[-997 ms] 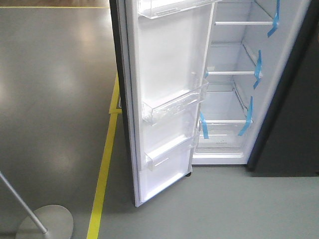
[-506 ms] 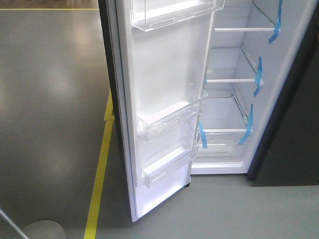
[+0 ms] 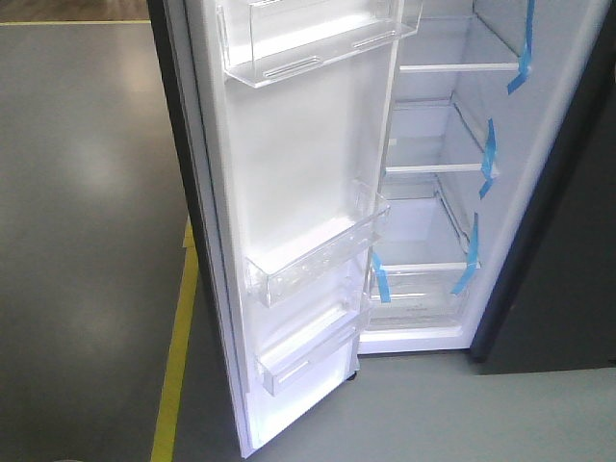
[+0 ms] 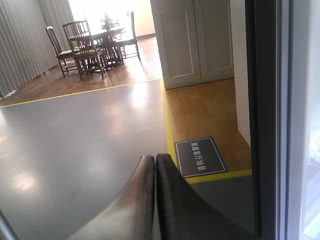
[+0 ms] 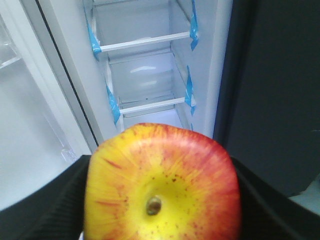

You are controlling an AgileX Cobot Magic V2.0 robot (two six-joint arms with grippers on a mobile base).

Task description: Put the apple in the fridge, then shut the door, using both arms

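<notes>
The red and yellow apple [image 5: 162, 185] fills the lower part of the right wrist view, held between the black fingers [image 5: 45, 210] of my right gripper [image 5: 162, 200], facing the open fridge [image 5: 145, 75]. The fridge [image 3: 433, 192] stands open in the front view, white inside, with glass shelves and blue tape strips. Its door [image 3: 289, 212] is swung wide toward me, clear bins on its white inner face. My left gripper [image 4: 155, 162] is shut with nothing in it, beside the dark door edge [image 4: 262, 115]. Neither arm shows in the front view.
A yellow floor line [image 3: 178, 337] runs along the grey floor left of the door. A dark panel [image 3: 568, 269] flanks the fridge on the right. The left wrist view shows a floor sign [image 4: 200, 156], white cabinets [image 4: 195, 40] and a dining table with chairs [image 4: 92, 42] far off.
The front view has shifted: the fridge and door sit lower and further left in the frame and look closer. The round stand base at lower left has left the view.
</notes>
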